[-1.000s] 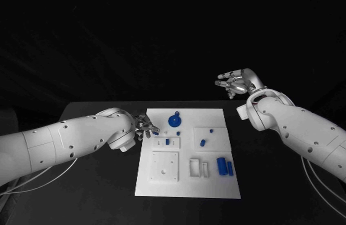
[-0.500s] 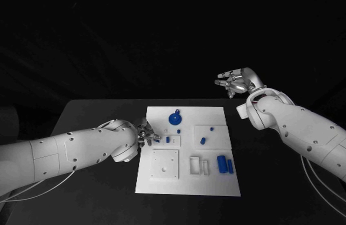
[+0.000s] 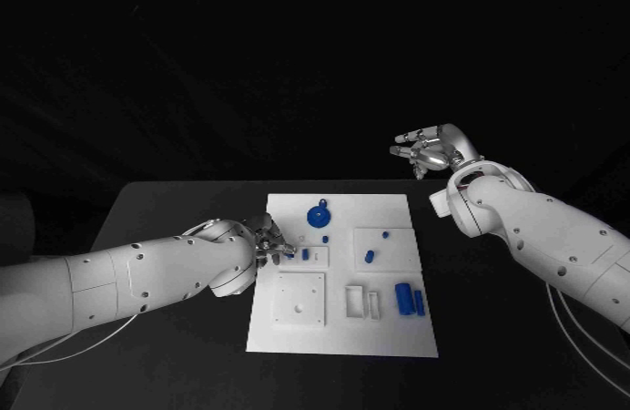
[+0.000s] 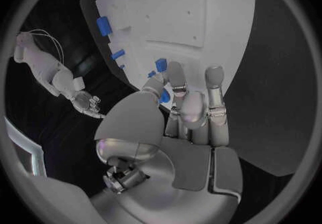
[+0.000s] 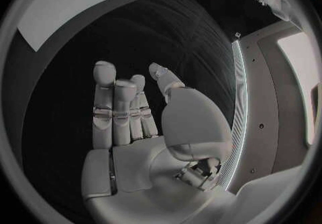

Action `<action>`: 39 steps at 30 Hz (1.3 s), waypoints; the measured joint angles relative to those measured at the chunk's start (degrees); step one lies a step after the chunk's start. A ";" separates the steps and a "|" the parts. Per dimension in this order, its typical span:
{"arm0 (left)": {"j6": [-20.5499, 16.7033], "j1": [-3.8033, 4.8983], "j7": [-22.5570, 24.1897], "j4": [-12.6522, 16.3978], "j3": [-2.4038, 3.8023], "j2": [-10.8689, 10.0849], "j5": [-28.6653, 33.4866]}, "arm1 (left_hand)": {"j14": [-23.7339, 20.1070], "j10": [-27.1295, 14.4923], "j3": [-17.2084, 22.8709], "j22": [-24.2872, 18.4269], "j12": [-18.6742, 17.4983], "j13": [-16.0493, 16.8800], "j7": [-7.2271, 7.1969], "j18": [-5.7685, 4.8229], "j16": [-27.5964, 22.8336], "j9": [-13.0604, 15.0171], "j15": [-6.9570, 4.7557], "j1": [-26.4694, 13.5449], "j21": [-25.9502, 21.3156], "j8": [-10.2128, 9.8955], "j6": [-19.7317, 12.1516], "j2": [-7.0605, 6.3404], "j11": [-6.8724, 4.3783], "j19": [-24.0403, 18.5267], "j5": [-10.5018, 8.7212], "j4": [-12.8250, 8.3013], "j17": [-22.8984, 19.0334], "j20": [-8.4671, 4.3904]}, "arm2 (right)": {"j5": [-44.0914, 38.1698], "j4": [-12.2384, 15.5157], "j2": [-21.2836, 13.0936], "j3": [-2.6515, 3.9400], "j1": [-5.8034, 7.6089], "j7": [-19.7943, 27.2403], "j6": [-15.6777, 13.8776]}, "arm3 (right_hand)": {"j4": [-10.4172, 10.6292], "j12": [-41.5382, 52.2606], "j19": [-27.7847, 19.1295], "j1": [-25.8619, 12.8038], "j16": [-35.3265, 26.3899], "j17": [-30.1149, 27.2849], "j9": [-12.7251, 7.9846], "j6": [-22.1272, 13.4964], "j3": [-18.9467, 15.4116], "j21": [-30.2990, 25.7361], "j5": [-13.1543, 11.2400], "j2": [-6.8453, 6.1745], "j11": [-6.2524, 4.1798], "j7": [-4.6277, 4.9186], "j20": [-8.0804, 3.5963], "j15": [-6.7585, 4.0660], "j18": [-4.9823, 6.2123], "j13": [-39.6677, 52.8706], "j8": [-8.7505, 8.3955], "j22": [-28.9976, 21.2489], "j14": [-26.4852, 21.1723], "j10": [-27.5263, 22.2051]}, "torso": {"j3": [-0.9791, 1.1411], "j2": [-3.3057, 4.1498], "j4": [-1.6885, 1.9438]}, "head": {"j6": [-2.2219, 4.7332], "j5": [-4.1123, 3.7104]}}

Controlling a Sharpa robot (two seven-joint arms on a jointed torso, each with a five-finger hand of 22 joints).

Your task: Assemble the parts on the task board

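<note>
The black desk (image 3: 184,355) carried the flat white rectangular task board (image 3: 344,287) in its middle. The robot's left arm (image 3: 118,278) lay low across the desk from its own side, and its silver left hand (image 3: 267,242) rested at the board's left edge, fingers curled over a small blue part (image 4: 163,96) — whether they actually pinched it, I could not tell. The right arm (image 3: 538,232) was raised past the board's far right corner; the right hand (image 3: 427,148) hovered above the desk with its fingers apart, holding nothing. Eight blue pieces showed on the board in the head view: one round disc (image 3: 318,217) near the far edge, two upright blocks (image 3: 410,302) side by side near the right edge, and five small pieces between.
</note>
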 measured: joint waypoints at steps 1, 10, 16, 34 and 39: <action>-0.01 -0.05 0.01 -0.11 -0.01 0.11 -0.30 | 0.00 0.00 0.00 0.00 0.00 0.00 0.00 0.00 0.00 0.00 0.00 0.00 0.00 0.00 0.00 0.00 0.00 0.00 0.00 0.00 0.00 0.00 | 0.00 0.00 0.00 0.00 -0.01 0.00 0.01 | 0.00 0.00 0.00 0.00 0.00 0.00 0.00 0.00 0.00 0.00 0.00 0.00 0.00 0.00 0.00 0.00 0.01 0.00 0.00 0.00 0.00 0.00 | 0.00 0.01 -0.01 | 0.00 0.00; 0.36 -0.22 -0.03 -0.87 -0.04 0.44 -2.64 | 0.00 0.00 0.00 -0.01 0.00 -0.14 0.00 0.00 0.00 0.02 0.00 0.01 0.00 -0.34 0.00 0.01 0.00 0.00 -0.12 0.00 -0.01 0.00 | 0.00 0.01 0.01 0.00 -0.03 0.00 0.06 | 0.00 0.00 0.00 0.00 0.00 0.00 0.00 0.00 0.00 0.00 0.00 0.00 0.00 0.00 0.00 0.00 0.00 0.00 0.00 0.00 0.00 0.00 | -0.01 0.01 0.01 | 0.02 -0.05; 1.17 -0.30 -0.27 -1.33 -0.05 0.70 -3.63 | 0.00 0.00 0.00 -0.01 0.00 -0.14 0.00 0.00 0.00 0.03 0.00 0.02 0.00 -0.41 0.00 0.02 0.00 0.00 -0.09 -0.01 -0.01 0.00 | 0.00 0.01 0.01 0.00 -0.03 0.00 0.08 | 0.00 0.00 0.00 0.00 0.00 0.00 0.00 0.00 0.00 0.00 0.00 0.00 0.00 0.00 0.00 0.00 0.00 0.00 0.00 0.00 0.00 0.00 | -0.03 0.02 0.02 | -0.02 -0.01; 2.42 -0.60 -0.72 -2.62 0.05 1.53 -4.43 | 0.00 0.00 -0.03 -0.02 0.00 -0.15 0.00 0.01 0.00 2.09 0.00 0.08 -0.01 -0.34 0.00 0.08 0.01 -0.01 -0.10 -0.03 -0.02 0.00 | 0.00 0.01 0.03 0.00 -0.06 0.00 0.14 | 0.00 0.00 0.00 0.00 0.00 0.00 0.00 0.00 0.00 0.00 0.00 0.00 0.00 0.00 0.00 0.00 0.01 0.00 0.00 0.00 0.00 0.00 | -0.07 0.03 0.02 | -0.20 -0.16; 2.42 -0.64 -0.66 -2.81 0.06 1.61 -4.46 | -0.01 0.00 0.14 -0.02 0.00 -0.22 0.21 0.00 0.00 3.38 0.00 0.08 -0.01 -0.45 0.21 0.08 0.01 -0.01 -0.11 0.13 -0.02 0.00 | -0.04 0.01 0.03 0.00 -0.09 0.00 0.14 | 0.00 0.00 0.00 0.00 0.00 0.00 0.00 0.00 0.00 0.00 0.23 0.00 0.00 0.00 0.00 0.00 0.01 0.00 0.00 0.00 0.00 0.00 | -0.03 0.02 0.02 | -0.15 -0.14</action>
